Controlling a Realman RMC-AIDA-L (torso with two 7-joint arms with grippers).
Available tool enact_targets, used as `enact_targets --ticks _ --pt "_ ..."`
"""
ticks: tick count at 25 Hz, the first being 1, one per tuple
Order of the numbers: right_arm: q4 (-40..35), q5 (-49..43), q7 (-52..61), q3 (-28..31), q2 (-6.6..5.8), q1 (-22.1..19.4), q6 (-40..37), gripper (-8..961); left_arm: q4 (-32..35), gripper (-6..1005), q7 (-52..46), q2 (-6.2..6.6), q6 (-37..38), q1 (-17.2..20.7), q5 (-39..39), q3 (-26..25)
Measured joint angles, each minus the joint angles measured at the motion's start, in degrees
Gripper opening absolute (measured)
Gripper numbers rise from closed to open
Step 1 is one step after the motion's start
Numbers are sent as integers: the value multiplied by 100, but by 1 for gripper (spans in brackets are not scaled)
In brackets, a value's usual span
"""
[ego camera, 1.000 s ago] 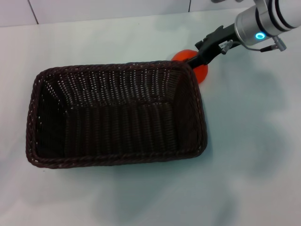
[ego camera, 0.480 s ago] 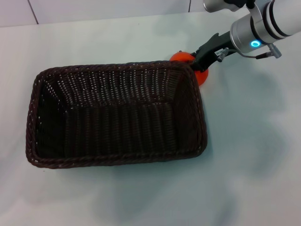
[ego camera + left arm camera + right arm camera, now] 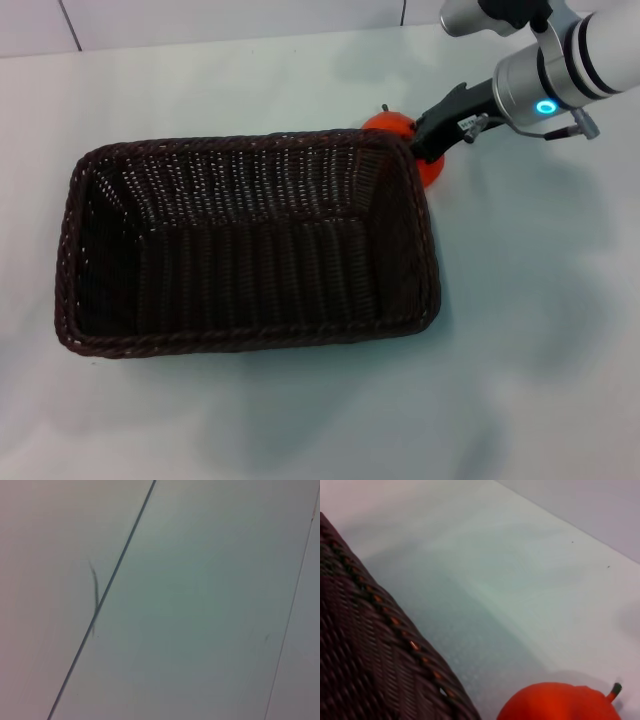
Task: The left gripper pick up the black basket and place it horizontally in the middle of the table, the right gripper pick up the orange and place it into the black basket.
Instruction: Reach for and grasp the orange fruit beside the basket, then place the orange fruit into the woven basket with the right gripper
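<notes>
The black basket (image 3: 250, 338) lies lengthwise across the middle of the table (image 3: 530, 300), open side up and empty. The orange (image 3: 388, 123) sits on the table just behind the basket's far right corner, touching or nearly touching its rim. My right gripper (image 3: 432, 140) reaches in from the upper right and lies over the orange, hiding its middle. In the right wrist view the orange (image 3: 560, 702) with its short stem is close by, next to the basket's braided rim (image 3: 370, 645). The left gripper is out of view.
The left wrist view shows only a pale surface with thin dark seam lines (image 3: 100, 605). The table's back edge meets a tiled wall (image 3: 200, 20). Bare table surface lies in front and to the right of the basket.
My right arm's wrist has shifted slightly down and toward the basket, and the gripper has settled lower over the orange. The basket has not moved.
</notes>
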Motion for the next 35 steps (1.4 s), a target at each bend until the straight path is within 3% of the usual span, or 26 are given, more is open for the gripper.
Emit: enact_targets --ticks 9,13,16,21,24,28,35 --pt "-86 462 -70 80 -78 -260 15 127 0 647 -39 -6 122 38 0 0" --pt "-145 1024 -288 572 -178 -462 -18 94 1 646 -92 -6 170 56 2 -3" --pt "-340 1699 -540 878 -171 -707 -119 70 1 646 -131 -6 233 71 4 -17" --pt "-661 3657 -1342 998 -45 -1251 -775 70 23 645 -179 -1 355 132 4 -56" --pt "-650 4383 -1803 911 -25 -1309 -1637 71 26 645 -180 1 367 147 3 -60" --pt "-679 4446 -1934 642 64 -1083 -2710 71 20 645 -179 2 367 149 2 -62" --pt "-609 4385 -1899 -411 95 -820 -2933 121 11 644 -179 2 376 137 -61 -89"
